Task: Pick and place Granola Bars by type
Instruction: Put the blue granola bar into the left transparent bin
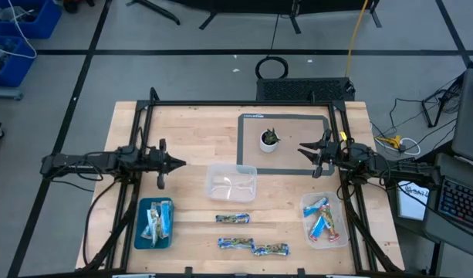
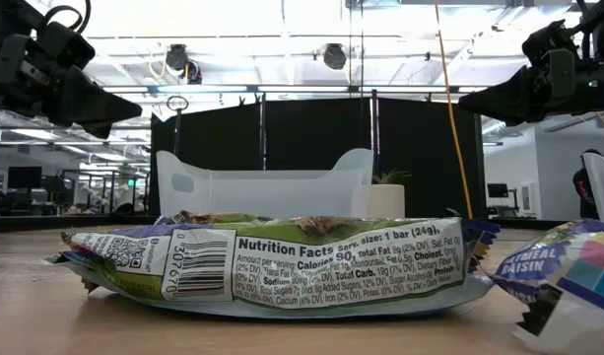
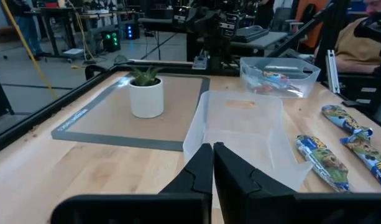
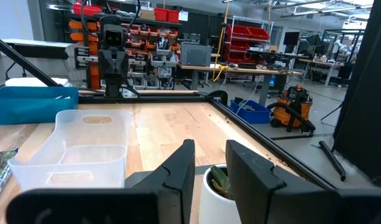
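Three blue-white-green patterned granola bars lie flat on the wooden table near its near edge (image 1: 232,219), (image 1: 234,244), (image 1: 271,249); one fills the low view (image 2: 272,261). Silvery-green bars lie in a blue tray (image 1: 155,222). Blue and red bars lie in a clear tub (image 1: 325,220). An empty clear tub (image 1: 232,183) stands mid-table. My left gripper (image 1: 178,163) (image 3: 212,158) hovers shut, left of the empty tub. My right gripper (image 1: 307,153) (image 4: 210,165) hovers open beside the white plant pot (image 1: 268,140), touching nothing.
The white pot with a green plant (image 3: 146,94) stands on a grey mat (image 1: 294,127) at the table's far side. A black frame (image 1: 221,103) runs along the far and side edges. Bare wood lies between the empty tub and the loose bars.
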